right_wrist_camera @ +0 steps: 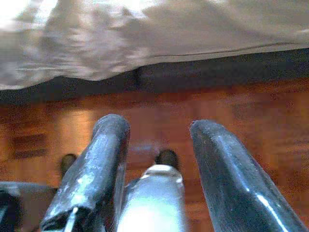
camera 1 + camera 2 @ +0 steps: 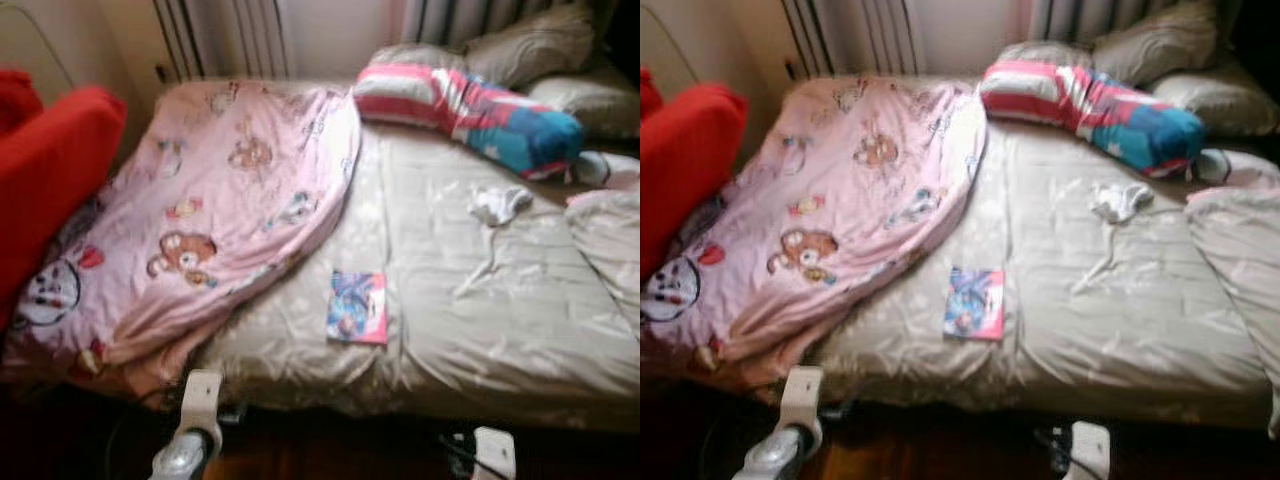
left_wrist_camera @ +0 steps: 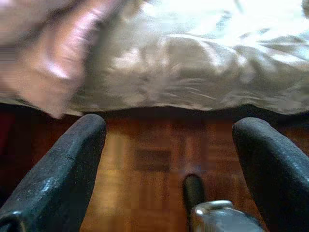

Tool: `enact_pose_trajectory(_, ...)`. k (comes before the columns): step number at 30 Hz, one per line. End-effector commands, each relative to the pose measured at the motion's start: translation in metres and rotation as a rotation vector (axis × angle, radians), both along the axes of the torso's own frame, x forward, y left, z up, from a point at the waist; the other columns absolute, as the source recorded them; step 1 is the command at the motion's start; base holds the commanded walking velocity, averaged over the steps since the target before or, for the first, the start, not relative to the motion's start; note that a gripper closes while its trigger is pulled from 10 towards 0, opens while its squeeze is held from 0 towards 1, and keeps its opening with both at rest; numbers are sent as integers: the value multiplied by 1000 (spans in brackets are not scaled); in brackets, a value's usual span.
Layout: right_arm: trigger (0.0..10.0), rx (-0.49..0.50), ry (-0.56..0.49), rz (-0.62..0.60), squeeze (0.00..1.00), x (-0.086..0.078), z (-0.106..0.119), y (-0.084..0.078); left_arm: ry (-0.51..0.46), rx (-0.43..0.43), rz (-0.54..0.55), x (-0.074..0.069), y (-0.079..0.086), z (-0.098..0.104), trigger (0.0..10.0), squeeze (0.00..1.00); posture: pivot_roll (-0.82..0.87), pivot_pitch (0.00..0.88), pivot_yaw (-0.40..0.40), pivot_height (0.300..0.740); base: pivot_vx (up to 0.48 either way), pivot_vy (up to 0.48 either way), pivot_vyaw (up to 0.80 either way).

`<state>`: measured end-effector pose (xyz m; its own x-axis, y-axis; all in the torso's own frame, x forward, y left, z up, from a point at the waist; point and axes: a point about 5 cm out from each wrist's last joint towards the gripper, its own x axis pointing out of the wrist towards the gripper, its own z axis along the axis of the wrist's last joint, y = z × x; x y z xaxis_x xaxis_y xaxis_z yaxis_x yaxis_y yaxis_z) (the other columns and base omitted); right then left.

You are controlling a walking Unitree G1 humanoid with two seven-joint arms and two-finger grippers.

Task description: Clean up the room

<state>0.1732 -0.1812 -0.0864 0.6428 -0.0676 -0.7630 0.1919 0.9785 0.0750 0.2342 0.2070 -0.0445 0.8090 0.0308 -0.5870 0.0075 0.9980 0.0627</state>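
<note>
A beige bed (image 2: pixel 480 330) lies before me. A pink cartoon blanket (image 2: pixel 220 200) is spread crumpled over its left half and hangs off the near corner. A small colourful book (image 2: pixel 357 307) lies flat near the front edge. Farther right, a small white cloth (image 2: pixel 498 204) rests on the cover. My left gripper (image 3: pixel 169 125) hangs open over the wooden floor just short of the bed's edge, nothing between its fingers. My right gripper (image 1: pixel 159 125) is open too, low over the floor by the bed. Both arms (image 2: pixel 192 430) show at the bottom of the eye views.
A red, white and blue striped pillow (image 2: pixel 470 105) and beige pillows (image 2: pixel 530 45) lie at the head end. A red chair (image 2: pixel 50 170) stands close to the bed's left side. Striped curtains hang at the back wall. Dark wooden floor (image 3: pixel 145 159) runs under the bed.
</note>
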Motion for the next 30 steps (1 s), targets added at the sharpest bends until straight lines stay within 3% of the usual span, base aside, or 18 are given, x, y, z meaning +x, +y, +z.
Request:
enact_pose_trajectory(1, 10000, -19, 30, -8, 0, -8, -3, -8, 24, -3, -3, -4, -2, -3, 10000, 0, 47, 92, 41, 740, 0, 334, 0)
enact_pose_trajectory(20, 10000, -25, 45, 11, 0, -11, -5, -7, 26, 0, -1, -5, -1, -4, 10000, 0, 50, 97, 40, 740, 0, 32, 0)
enact_pose_trajectory(30, 10000, -23, 46, 8, 0, -11, -5, -6, 22, -4, 5, -4, 0, -3, 10000, 0, 53, 106, 42, 740, 0, 413, 0)
